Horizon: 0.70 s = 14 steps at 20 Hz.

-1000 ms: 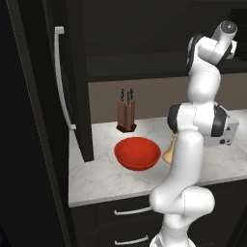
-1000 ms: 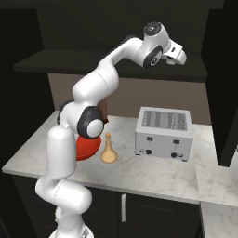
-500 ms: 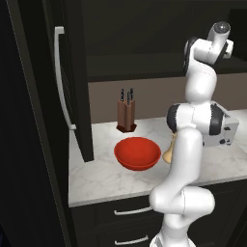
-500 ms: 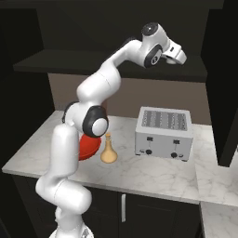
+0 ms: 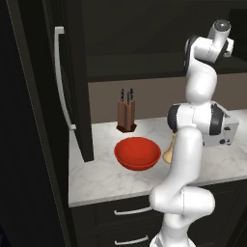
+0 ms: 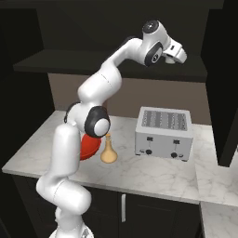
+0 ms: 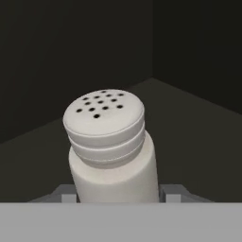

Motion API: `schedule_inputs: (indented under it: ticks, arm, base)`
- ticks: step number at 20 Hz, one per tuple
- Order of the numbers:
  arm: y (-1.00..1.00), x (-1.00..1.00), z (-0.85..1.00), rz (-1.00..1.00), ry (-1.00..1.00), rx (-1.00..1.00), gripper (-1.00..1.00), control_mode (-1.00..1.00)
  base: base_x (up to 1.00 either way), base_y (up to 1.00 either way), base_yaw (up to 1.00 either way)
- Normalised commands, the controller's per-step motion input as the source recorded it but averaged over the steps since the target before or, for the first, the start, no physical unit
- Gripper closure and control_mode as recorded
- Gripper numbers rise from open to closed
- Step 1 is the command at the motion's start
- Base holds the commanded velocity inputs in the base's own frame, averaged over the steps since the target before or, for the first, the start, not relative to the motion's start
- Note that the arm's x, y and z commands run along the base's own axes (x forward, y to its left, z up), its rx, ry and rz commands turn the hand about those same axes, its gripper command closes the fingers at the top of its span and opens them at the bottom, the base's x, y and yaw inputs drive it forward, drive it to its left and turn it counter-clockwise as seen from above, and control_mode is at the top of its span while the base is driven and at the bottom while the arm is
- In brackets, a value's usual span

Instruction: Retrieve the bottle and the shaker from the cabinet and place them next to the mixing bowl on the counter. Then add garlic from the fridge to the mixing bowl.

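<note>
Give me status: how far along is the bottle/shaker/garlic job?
Done: bottle stands on the counter beside the mixing bowl. In hand: arm reaches into the cabinet, shaker upright between the jaws; grip not confirmable. Left: bring shaker to the bowl, then garlic from the fridge.

On the counter (image 5: 106, 178), the bowl (image 5: 137, 153) sits in front of a knife block (image 5: 126, 116), with the fridge (image 5: 72, 87) to its left and the bottle (image 6: 108, 151) just beside it on the right. A toaster (image 6: 164, 133) stands right of the bottle, while the shaker (image 7: 109, 146) stands on the cabinet (image 7: 198, 142) shelf above.
</note>
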Motion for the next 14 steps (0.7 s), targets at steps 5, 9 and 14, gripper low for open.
schedule_inputs:
  ticks: [5, 9, 14]
  arm:
    - [0.0, -0.33, 0.0, 0.0, 0.0, 0.0, 1.0, -1.0]
    - [0.01, -1.0, 0.0, 0.07, -0.04, 0.0, 1.0, -1.0]
    - [0.15, -1.0, -0.16, 0.18, -0.04, 0.0, 1.0, -1.0]
  base:
    - [0.0, 0.0, 0.0]
    - [0.0, 0.0, 0.0]
    - [0.0, 0.0, 0.0]
